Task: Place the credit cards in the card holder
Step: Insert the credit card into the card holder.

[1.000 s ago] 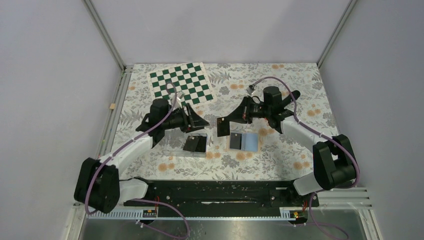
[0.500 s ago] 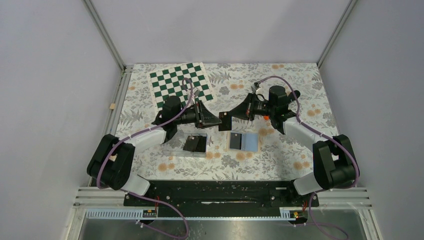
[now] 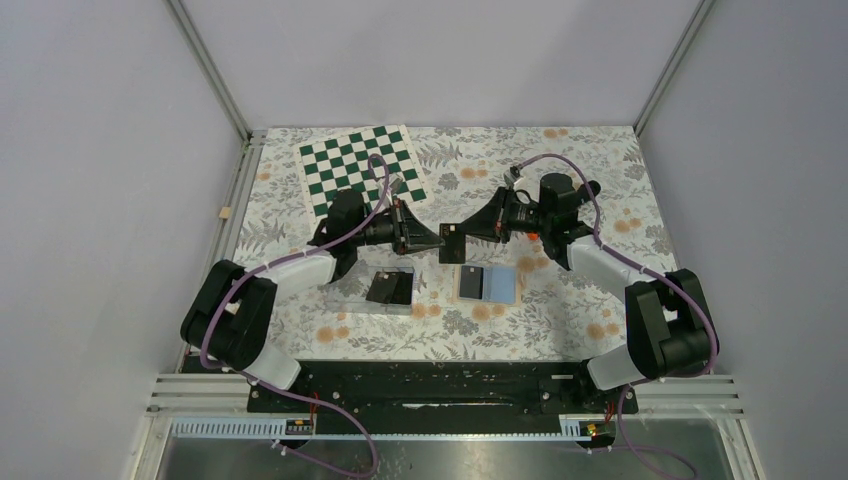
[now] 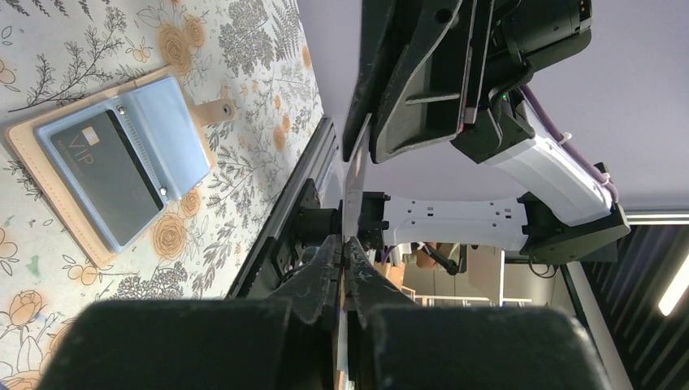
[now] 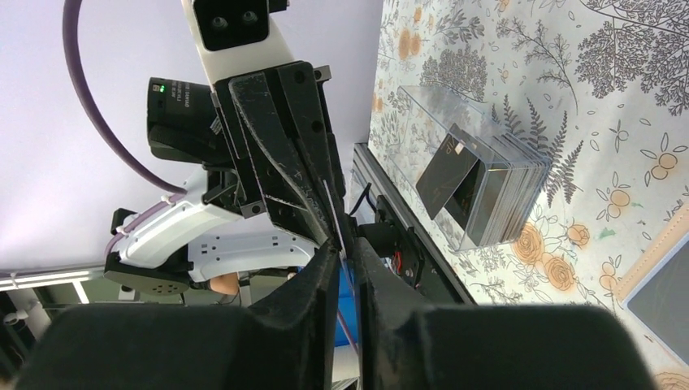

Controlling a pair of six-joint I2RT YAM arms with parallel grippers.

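Note:
A black credit card (image 3: 451,242) hangs in the air between my two arms, above the table. My left gripper (image 3: 438,240) is shut on it; in the left wrist view the card (image 4: 353,183) stands edge-on, pinched between the jaws of that gripper (image 4: 347,244). My right gripper (image 3: 463,231) is at the card's other end, and its jaws (image 5: 348,248) stand slightly apart around the thin edge (image 5: 334,207). The card holder (image 3: 487,283) lies open on the table below, light blue lining up, with a dark card (image 4: 106,166) in its left half.
A clear plastic tray (image 3: 390,290) with several stacked dark cards (image 5: 479,191) sits left of the card holder. A green and white chessboard mat (image 3: 365,168) lies at the back left. Grey walls close in the floral table.
My left arm reached right to the card and its jaws closed on it. My right arm lifted the card to meet it, and its jaws have now parted a little.

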